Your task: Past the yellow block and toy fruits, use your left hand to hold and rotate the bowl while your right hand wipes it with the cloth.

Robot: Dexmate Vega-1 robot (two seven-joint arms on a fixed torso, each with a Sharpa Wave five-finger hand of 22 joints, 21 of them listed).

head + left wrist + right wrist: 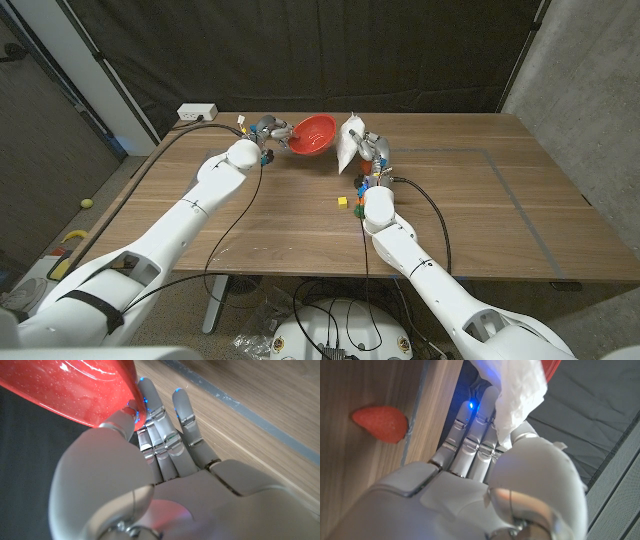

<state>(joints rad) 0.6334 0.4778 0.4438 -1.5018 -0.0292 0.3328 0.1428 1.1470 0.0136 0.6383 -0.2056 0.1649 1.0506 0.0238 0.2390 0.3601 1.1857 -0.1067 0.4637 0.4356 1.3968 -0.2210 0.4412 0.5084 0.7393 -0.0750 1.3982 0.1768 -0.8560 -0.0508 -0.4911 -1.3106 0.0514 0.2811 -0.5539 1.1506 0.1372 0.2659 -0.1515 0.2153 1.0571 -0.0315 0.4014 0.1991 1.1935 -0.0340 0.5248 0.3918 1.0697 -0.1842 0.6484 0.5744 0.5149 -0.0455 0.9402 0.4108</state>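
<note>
Near the tabletop's (480, 210) far edge, the red bowl (314, 135) is gripped tilted by the left robot hand (268, 130); the white cloth (349, 142) is clamped in the right robot hand (371, 150). Wiping is judged next: the cloth must be brought against the bowl.

Red bowl (314, 135) in left robot hand (270, 129), white cloth (349, 145) in right robot hand (370, 148), above far table (480, 200) edge.

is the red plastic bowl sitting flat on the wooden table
No, the left hand holds the red plastic bowl tilted, above the wooden table.
</note>
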